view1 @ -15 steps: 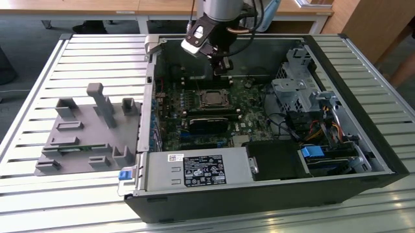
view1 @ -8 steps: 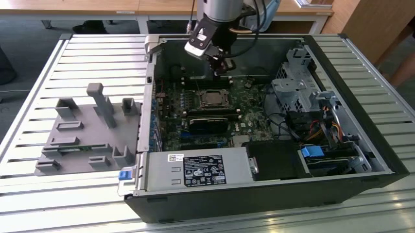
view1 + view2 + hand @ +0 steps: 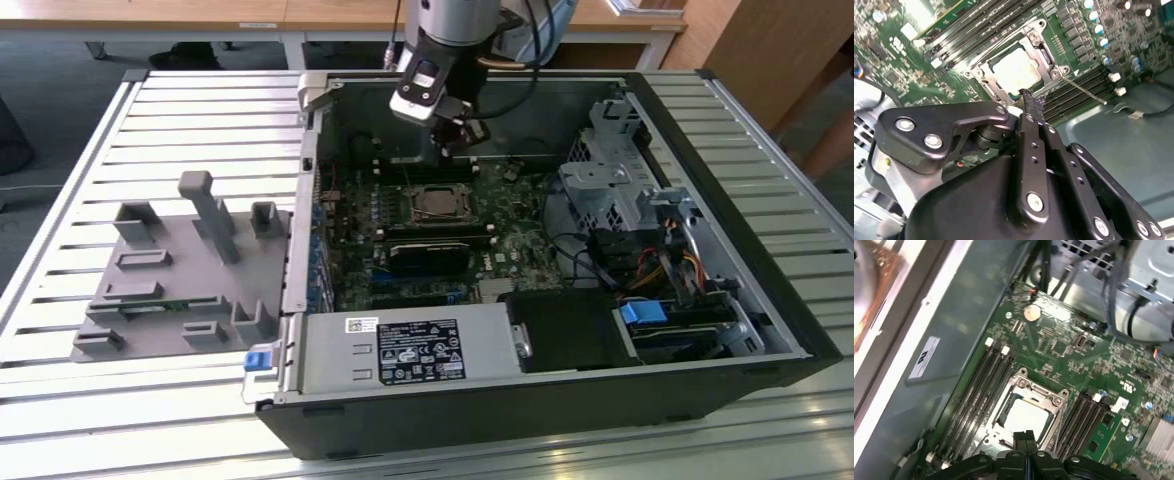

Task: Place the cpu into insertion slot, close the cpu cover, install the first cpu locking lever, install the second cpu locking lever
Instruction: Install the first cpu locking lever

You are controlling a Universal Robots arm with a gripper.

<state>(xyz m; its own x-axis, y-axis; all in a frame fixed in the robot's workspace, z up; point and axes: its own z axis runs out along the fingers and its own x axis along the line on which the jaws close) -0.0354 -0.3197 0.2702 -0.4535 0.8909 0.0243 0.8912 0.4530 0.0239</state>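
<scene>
Exterior, setting: You have an open case (image 3: 534, 420) lying on a slatted tabletop (image 3: 80, 420), with a grey fixture (image 3: 160, 270) on the exterior view's left of it.
Exterior, arm: Your arm (image 3: 447, 25) is at the far side, and the hand (image 3: 461, 138) hangs inside the case over the far part of the green board (image 3: 358, 255).
Exterior, cpu: The cpu (image 3: 434, 203) sits in the slot (image 3: 415, 215) at the middle of the board, just nearer than the hand.
Second wrist, hand: Your hand (image 3: 1031, 100) has its fingers (image 3: 1029, 107) pressed together with nothing between them. The tips are just beside the edge of the cover (image 3: 991, 82); you cannot tell whether they touch it.
Second wrist, cpu: The cpu (image 3: 1014, 70) shows its pale face through the cover's open centre, and the cover lies flat around it.
Second wrist, lever: A thin metal lever (image 3: 1084, 89) runs out from one corner of the slot across the memory slots (image 3: 989, 25).
First wrist, hand: Your hand (image 3: 1026, 436) is together here too, its tips over the cover (image 3: 1036, 392) at one edge.
First wrist, cpu: The cpu (image 3: 1029, 417) lies square inside the frame.
First wrist, board: Memory slots (image 3: 979, 390) flank the slot on both sides; a coin cell (image 3: 1031, 313) lies well apart from it.
</scene>
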